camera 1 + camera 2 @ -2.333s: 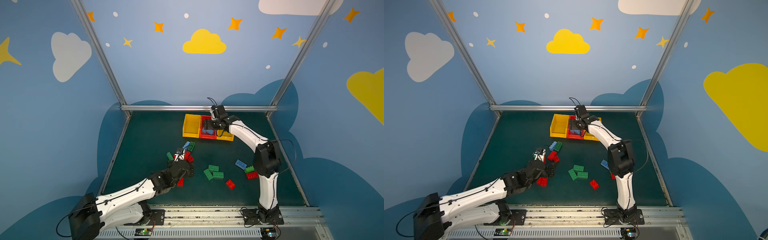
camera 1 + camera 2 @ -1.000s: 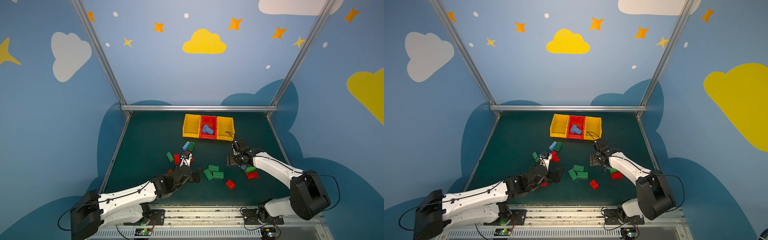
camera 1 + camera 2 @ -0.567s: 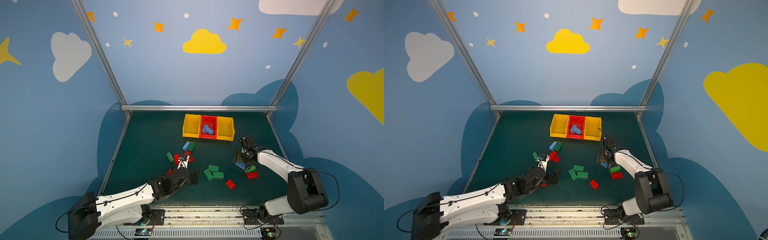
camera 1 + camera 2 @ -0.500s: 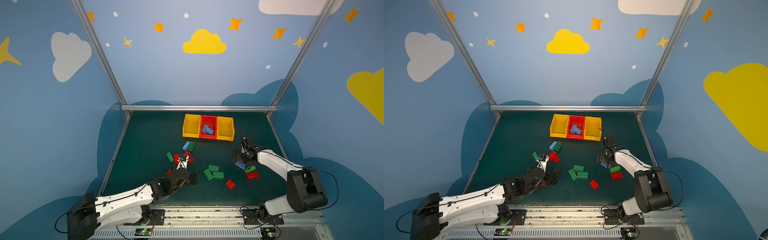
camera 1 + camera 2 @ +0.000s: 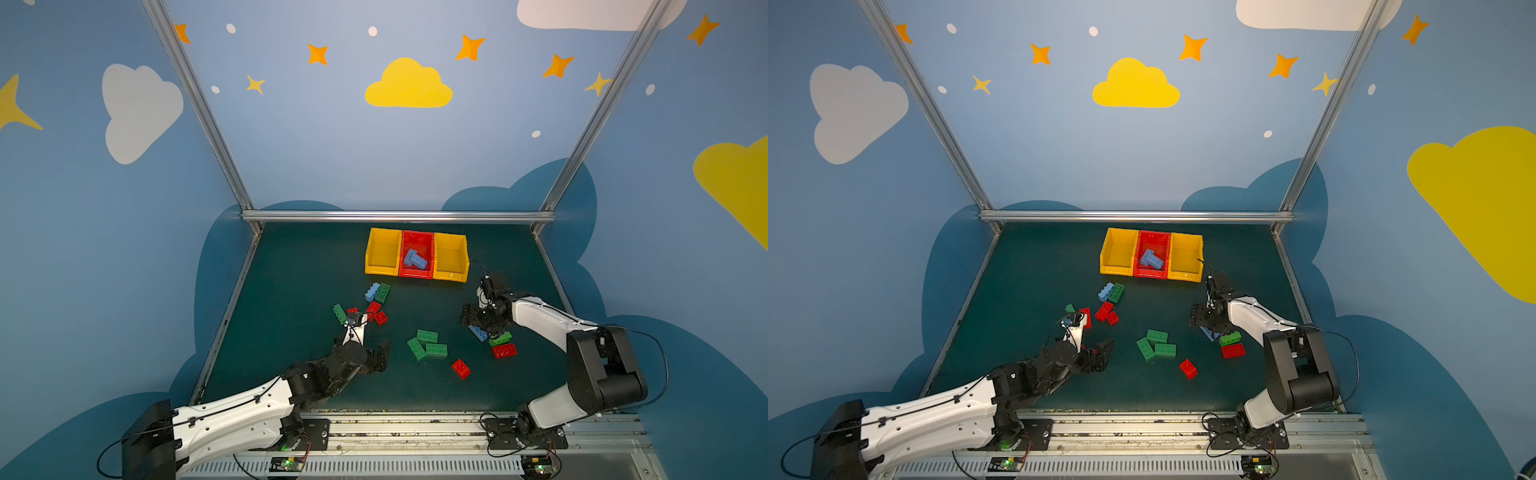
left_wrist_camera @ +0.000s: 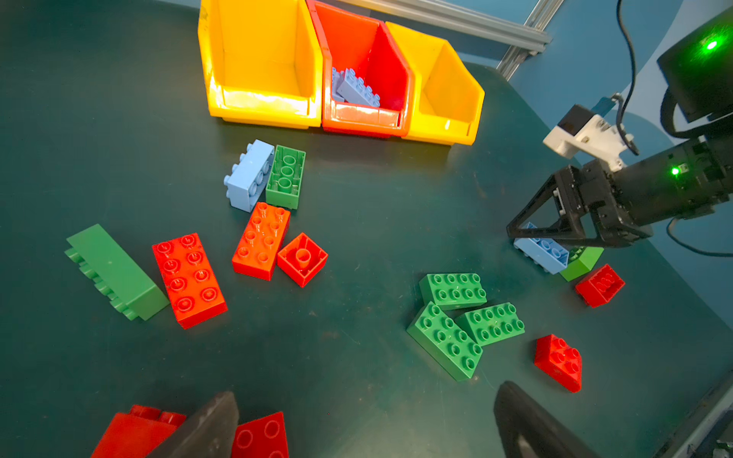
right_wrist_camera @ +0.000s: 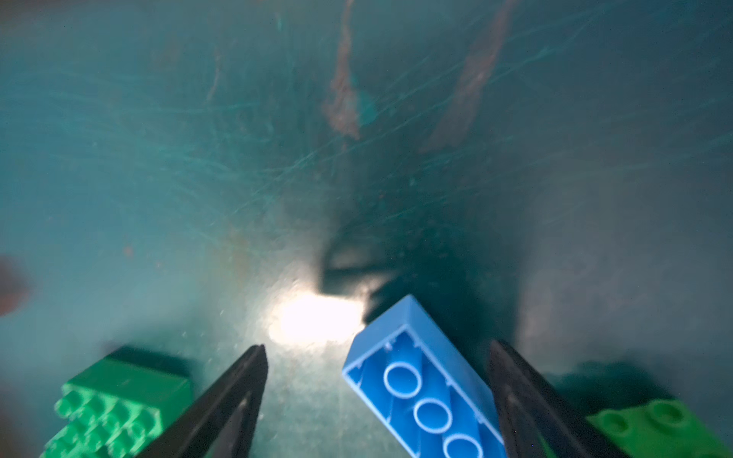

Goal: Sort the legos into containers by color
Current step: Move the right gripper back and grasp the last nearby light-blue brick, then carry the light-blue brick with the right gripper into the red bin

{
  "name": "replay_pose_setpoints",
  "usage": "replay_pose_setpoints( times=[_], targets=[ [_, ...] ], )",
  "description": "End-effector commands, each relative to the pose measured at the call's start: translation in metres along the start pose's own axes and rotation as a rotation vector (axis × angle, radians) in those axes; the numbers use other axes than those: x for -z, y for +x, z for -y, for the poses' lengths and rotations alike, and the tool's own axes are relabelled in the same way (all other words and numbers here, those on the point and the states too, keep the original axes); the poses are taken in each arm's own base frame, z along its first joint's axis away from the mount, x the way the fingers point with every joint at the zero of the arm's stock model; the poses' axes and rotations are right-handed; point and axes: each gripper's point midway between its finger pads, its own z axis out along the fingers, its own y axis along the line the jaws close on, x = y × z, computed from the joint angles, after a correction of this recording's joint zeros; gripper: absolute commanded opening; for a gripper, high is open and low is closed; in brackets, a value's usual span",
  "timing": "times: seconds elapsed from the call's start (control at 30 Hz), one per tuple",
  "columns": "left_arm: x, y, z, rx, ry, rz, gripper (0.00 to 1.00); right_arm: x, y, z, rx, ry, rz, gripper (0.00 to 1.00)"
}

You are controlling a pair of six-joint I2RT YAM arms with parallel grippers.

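In both top views the right gripper sits low over a blue brick. A green brick touches that brick, and the bins stand well behind. In the left wrist view the left gripper is spread wide, with red bricks by one finger. In the right wrist view the right gripper's jaws stand apart astride the blue brick, which lies hollow side up and unclamped, with green bricks outside each finger.

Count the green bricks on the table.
6 green bricks: one farthest left in a top view, one upside down beside a light blue brick, three clustered mid-table, one beside the right gripper. More may be hidden.
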Motion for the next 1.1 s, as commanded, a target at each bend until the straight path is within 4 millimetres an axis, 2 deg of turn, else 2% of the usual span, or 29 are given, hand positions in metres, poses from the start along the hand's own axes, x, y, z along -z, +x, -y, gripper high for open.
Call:
replay_pose_setpoints(
  times=[0.0, 0.13, 0.23, 0.3, 0.43, 0.57, 0.67, 0.8, 0.93, 1.07],
  targets=[
    [0.003, -0.004, -0.003, 0.005, -0.003, 0.031, 1.0, 0.005, 0.019, -0.01, 0.012, -0.027, -0.044, 0.84],
    [0.006, -0.007, -0.005, 0.015, 0.002, 0.051, 1.0, 0.003, 0.026, -0.007, 0.03, 0.035, -0.056, 0.81],
    [0.008, -0.007, -0.005, 0.016, 0.004, 0.054, 1.0, -0.001, 0.028, 0.001, 0.022, 0.083, -0.071, 0.66],
    [0.008, -0.006, -0.006, 0.014, -0.001, 0.05, 1.0, -0.004, 0.029, 0.006, 0.014, 0.118, -0.088, 0.52],
    [0.009, -0.005, -0.009, 0.014, -0.01, 0.044, 1.0, -0.009, 0.027, 0.012, 0.016, 0.173, -0.105, 0.37],
    [0.01, -0.006, -0.01, 0.014, -0.015, 0.052, 1.0, -0.011, 0.024, 0.009, 0.041, 0.195, -0.115, 0.21],
    [0.009, -0.009, -0.014, 0.018, -0.036, 0.068, 1.0, -0.004, 0.017, 0.001, 0.061, 0.196, -0.095, 0.15],
    [0.005, -0.01, -0.021, 0.017, -0.072, 0.069, 1.0, 0.016, -0.007, -0.026, 0.082, 0.133, -0.027, 0.15],
    [-0.006, -0.01, -0.024, 0.033, -0.089, 0.009, 1.0, 0.04, -0.053, -0.067, 0.102, 0.025, 0.077, 0.16],
    [-0.018, -0.018, -0.031, 0.053, -0.125, -0.022, 1.0, 0.048, -0.103, -0.107, 0.131, -0.062, 0.15, 0.16]
  ],
)
